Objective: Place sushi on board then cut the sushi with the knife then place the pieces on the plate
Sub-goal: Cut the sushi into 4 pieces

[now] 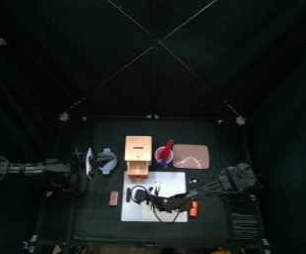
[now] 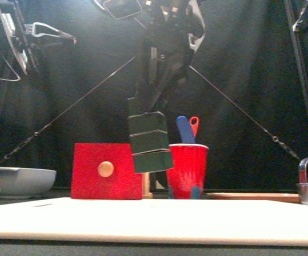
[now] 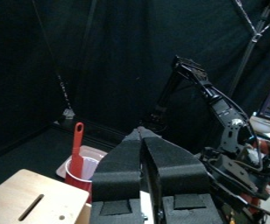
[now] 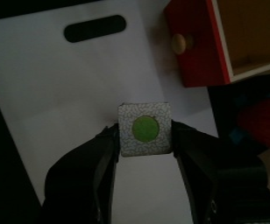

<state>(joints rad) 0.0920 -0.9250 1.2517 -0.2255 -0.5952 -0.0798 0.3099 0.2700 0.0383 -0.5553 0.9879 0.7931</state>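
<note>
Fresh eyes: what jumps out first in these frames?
The dark green sushi roll hangs in mid-air, clamped in the jaws of the right gripper above the white cutting board. Behind it, the red drawer front of the wooden box and the red cup are the brightest spots on the table.

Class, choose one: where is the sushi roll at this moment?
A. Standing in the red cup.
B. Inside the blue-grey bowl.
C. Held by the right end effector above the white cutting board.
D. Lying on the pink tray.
C: the right end effector grips the sushi roll, which hangs clear above the white cutting board.
</note>
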